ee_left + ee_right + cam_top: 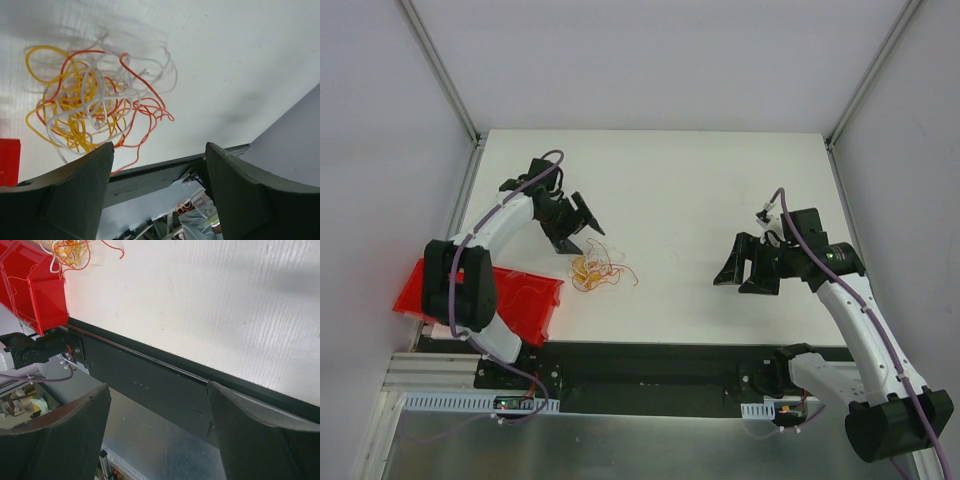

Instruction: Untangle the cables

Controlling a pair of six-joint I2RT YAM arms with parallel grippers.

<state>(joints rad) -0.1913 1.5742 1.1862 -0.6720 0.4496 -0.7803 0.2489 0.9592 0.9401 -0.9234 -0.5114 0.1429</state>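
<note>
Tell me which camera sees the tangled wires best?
The left wrist camera: the cables are close up, so red, yellow and white strands show separately. The top camera shows a small clump; the right wrist camera catches only its edge.

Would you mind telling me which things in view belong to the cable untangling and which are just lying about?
Belonging to the job:
the cables, tangled on the table
left gripper, open, close to them
right gripper, open, farther off

Just lying about:
red bin, at the table's near left edge
</note>
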